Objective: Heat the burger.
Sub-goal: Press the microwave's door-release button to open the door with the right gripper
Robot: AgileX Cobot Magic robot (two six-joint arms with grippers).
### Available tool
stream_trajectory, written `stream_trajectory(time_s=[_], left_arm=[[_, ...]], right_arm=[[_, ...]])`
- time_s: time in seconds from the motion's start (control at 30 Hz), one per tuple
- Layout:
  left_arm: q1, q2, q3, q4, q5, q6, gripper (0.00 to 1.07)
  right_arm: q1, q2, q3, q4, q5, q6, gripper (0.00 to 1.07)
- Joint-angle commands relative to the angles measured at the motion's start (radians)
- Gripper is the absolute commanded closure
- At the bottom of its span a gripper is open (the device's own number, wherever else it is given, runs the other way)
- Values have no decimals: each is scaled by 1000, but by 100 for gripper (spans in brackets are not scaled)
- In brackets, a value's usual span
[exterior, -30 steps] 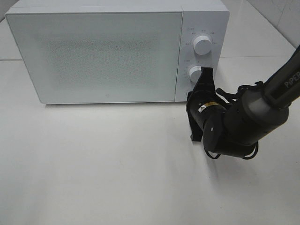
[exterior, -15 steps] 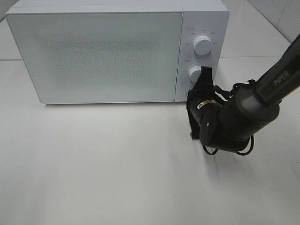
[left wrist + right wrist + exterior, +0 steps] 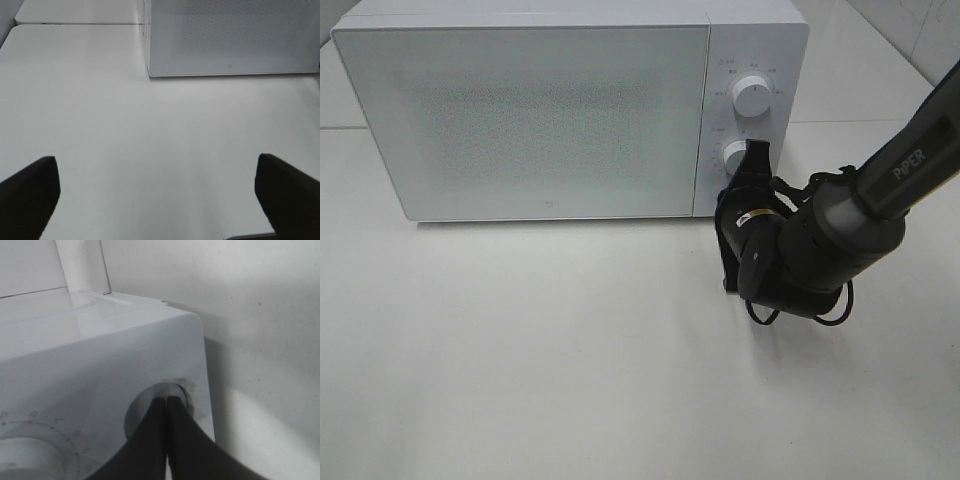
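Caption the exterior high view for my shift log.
Right gripper is at the lower round white knob on the closed white microwave oven.

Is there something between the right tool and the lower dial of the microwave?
Nothing visible stands between them. The right tool, its fingers together, is at the lower dial. The microwave door is shut and its frosted front hides the inside.

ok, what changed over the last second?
The right arm's wrist swung slightly left and its forearm tilted steeper. The right gripper stayed with its tips at the lower knob. The microwave is in the same place with its door closed, and the upper knob looks the same.
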Motion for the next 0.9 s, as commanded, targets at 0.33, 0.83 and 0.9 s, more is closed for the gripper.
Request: stream_trajectory(time_s=[0.33,0.83,0.9], left_arm=[[0,-18,2,-5,-12,-6,9],[0,-18,2,-5,-12,-6,9],[0,-18,2,-5,-12,-6,9]], right_arm=[[-33,3,-150,39,-170,-103,107],[-42,3,-186,13,-159,-139,107],[-42,1,-178,7,-159,-139,107]])
